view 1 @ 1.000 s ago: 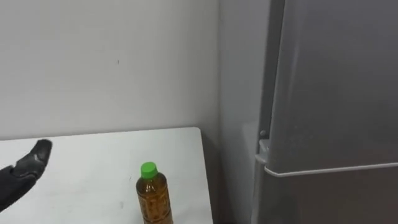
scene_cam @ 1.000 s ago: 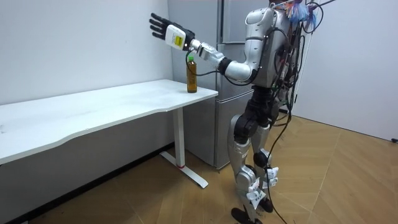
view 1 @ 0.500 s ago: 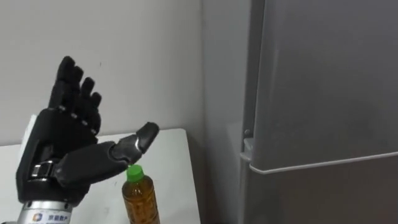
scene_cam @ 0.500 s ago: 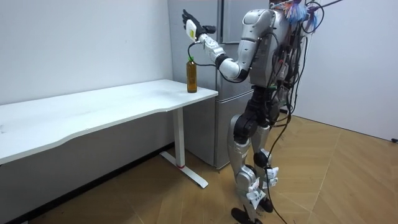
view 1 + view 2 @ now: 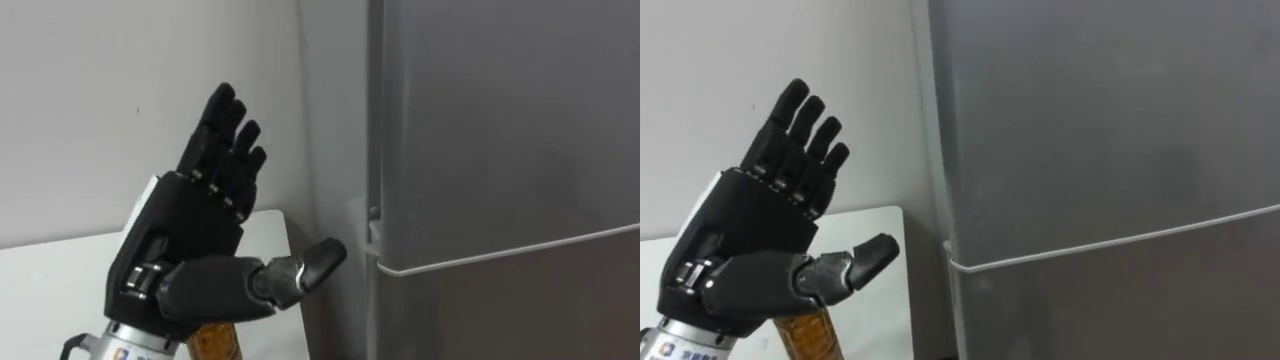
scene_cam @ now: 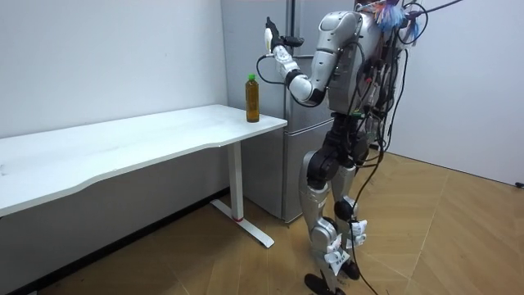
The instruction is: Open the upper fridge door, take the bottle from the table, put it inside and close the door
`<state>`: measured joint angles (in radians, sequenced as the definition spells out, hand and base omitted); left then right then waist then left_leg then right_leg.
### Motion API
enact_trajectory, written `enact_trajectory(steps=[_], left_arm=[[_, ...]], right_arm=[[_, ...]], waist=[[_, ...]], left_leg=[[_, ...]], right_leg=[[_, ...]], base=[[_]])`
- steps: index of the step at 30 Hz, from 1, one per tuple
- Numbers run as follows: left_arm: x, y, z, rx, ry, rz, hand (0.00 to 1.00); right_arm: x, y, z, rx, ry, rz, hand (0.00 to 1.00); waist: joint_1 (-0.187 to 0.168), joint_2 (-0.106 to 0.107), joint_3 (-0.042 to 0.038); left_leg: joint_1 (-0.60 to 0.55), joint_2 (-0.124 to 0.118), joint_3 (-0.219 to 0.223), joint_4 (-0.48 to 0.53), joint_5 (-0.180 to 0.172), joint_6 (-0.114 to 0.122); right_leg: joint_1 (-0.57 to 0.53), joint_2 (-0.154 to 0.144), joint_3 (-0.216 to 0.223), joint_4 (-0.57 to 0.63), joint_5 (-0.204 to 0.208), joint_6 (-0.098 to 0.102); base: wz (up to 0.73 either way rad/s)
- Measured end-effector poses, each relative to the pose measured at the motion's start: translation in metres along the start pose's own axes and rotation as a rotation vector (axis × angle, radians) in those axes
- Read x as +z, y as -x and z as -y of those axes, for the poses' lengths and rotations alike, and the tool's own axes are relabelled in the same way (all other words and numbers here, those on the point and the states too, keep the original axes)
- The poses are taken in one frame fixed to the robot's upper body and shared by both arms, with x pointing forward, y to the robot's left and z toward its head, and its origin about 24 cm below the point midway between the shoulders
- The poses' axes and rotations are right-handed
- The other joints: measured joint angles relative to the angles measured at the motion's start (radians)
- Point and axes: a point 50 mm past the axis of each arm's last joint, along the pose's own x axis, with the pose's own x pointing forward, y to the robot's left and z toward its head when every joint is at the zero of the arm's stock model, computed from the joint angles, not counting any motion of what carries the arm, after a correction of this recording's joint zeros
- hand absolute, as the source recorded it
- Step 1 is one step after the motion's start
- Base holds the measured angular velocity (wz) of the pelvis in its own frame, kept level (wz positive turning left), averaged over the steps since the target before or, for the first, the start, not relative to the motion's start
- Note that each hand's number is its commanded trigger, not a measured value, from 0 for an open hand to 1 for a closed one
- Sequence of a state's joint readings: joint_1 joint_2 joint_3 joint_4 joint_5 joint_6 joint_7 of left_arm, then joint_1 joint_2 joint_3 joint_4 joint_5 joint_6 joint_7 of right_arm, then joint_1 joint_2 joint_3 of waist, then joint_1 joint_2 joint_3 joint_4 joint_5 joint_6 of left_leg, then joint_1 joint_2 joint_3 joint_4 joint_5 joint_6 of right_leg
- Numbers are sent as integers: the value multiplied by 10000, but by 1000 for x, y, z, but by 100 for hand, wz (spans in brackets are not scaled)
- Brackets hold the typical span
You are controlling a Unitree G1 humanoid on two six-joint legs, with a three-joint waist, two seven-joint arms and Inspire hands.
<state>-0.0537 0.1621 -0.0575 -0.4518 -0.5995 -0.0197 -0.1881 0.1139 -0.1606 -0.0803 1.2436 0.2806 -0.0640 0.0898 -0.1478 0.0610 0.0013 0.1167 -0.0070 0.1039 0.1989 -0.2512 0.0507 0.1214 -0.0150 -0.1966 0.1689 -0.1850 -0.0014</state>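
Room view: the robot stands facing the fridge point(image 5: 500, 150), by the table point(image 6: 123, 147) end nearest it. Its left hand point(image 5: 190, 240) is raised before the fridge's upper door, fingers point(image 5: 225, 135) straight and close together, holding nothing, the thumb reaching toward the seam between the two shut doors. The bottle point(image 6: 252, 98), green-capped with amber liquid, stands upright on the table corner beside the fridge, below the hand. Its label is too small to read.

White worktop point(image 6: 123, 143) runs long along the wall, and on it one bottle point(image 6: 252, 100) stands upright near its end at the room view's right.
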Motion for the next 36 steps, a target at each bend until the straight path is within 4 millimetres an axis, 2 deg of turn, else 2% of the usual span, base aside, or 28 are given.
enact_trajectory(steps=[9,20,34,35,36], left_arm=[[-8,-5,19,-1216,1416,-147,0],[-13,-13,43,-2713,1878,-235,0],[-16,-14,49,-3107,2235,-430,1],[-17,-14,49,-3112,2245,-445,9],[-17,-14,49,-3111,2257,-480,37]], right_arm=[[4,-1,-4,72,313,26,0],[7,-2,-6,174,615,71,0],[12,-2,-5,287,1117,143,0],[12,-2,-5,301,1116,139,0],[12,-2,-5,317,1119,136,0]], waist=[[-149,-77,47],[-195,-141,68],[-194,-119,59],[-193,-120,60],[-191,-122,61]], left_leg=[[-7,-5,16,44,3,-1],[-24,-15,-5,37,5,-5],[-89,-14,28,17,4,-5],[-88,-13,28,18,4,-5],[-87,-10,28,19,4,-5]], right_leg=[[31,-38,-3,-25,-21,-15],[52,-13,16,-178,-32,-20],[63,-17,12,-161,-32,-20],[65,-17,13,-157,-32,-20],[63,-13,14,-146,-32,-20]], base=[[0],[0],[2],[0],[0]])
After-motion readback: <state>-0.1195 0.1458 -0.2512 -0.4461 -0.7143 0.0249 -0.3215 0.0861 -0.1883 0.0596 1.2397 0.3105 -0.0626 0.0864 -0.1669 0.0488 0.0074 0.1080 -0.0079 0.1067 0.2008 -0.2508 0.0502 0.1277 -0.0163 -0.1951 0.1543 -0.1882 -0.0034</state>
